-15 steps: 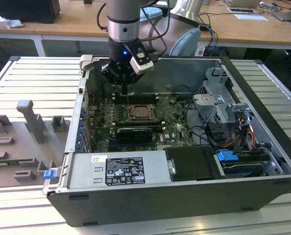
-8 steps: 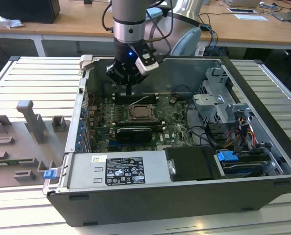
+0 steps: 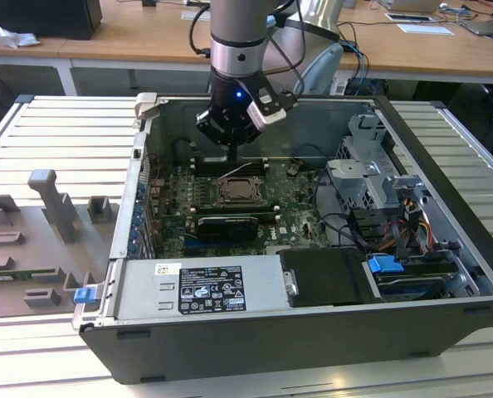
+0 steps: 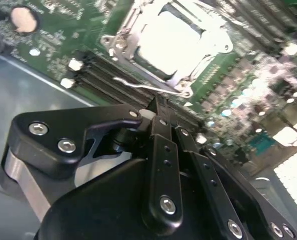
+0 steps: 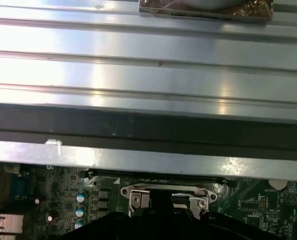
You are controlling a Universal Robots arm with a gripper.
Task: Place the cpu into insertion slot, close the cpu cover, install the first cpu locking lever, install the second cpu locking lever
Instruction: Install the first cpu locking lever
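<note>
The cpu (image 4: 176, 37) lies flat in the socket (image 3: 236, 191) on the green motherboard, its pale top bright in the second wrist view. The silvery cpu cover (image 4: 147, 67) lies down around it, framing it with its square window. A thin wire locking lever (image 4: 148, 88) runs along the socket's far side, just beyond my fingertips. My gripper (image 4: 158, 106) is shut with nothing between its fingers, tips pointing at that lever. In the exterior view the gripper (image 3: 232, 157) hangs inside the open case at the socket's far edge. The first wrist view shows the cover's hinged edge (image 5: 163, 192).
A black card (image 3: 223, 224) stands just in front of the socket. The power supply (image 3: 201, 286) fills the case's near side, and a drive cage (image 3: 371, 178) with cables sits at the exterior view's right. Grey fixtures (image 3: 51, 207) stand on the ribbed table outside the case.
</note>
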